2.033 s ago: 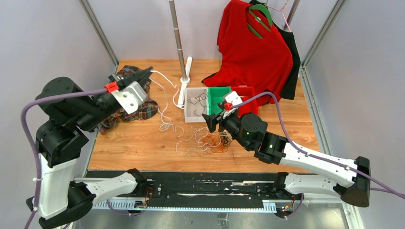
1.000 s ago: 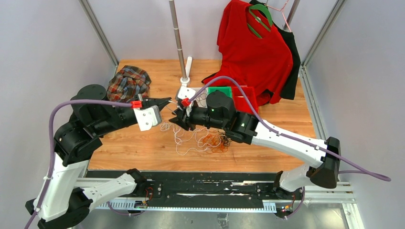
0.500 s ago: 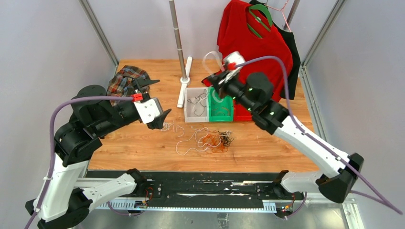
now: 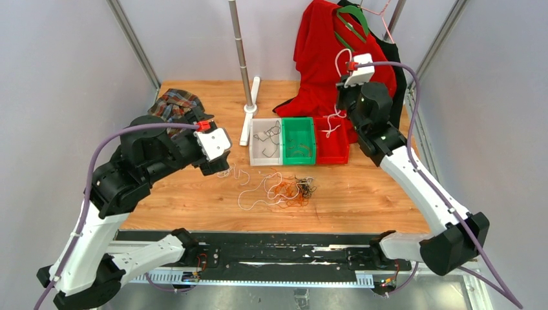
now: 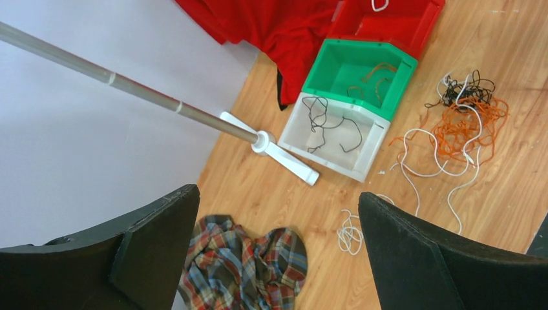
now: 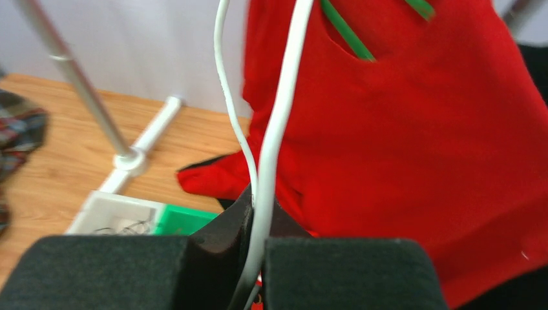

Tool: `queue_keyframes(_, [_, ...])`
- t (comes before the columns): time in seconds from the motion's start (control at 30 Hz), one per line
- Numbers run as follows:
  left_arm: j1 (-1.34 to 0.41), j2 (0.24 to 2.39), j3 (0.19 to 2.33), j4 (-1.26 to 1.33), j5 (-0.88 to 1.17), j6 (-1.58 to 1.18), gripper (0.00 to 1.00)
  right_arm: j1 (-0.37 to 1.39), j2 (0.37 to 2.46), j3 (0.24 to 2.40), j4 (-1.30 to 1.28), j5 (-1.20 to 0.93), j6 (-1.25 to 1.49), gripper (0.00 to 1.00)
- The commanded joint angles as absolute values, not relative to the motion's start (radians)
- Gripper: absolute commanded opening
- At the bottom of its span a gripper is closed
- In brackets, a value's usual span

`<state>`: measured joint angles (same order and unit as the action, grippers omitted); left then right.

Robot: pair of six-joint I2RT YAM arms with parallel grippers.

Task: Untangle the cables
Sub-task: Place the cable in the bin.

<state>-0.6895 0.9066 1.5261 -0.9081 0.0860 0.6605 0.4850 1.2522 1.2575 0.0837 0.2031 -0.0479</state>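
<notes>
right hand is clenched on a white cable, high above the red bin; next, lower and release it there; left hand is released near the tangle

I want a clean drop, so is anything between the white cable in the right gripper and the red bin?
Nothing visible. The white cable hangs from the shut right gripper, its lower end dangling at the open red bin; the red shirt hangs behind, not between.
</notes>
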Motion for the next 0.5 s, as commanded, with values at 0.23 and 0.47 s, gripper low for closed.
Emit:
queue_keyframes(0.23, [-0.694, 0.905, 1.515, -0.914, 0.066, 0.617, 0.98, 0.364, 1.348, 1.169, 0.134, 0.237, 0.012, 0.01])
queue_keyframes(0.47, [-0.693, 0.907, 1.526, -0.913, 0.067, 0.618, 0.98, 0.362, 1.461, 1.187, 0.089, 0.309, -0.034, 0.01])
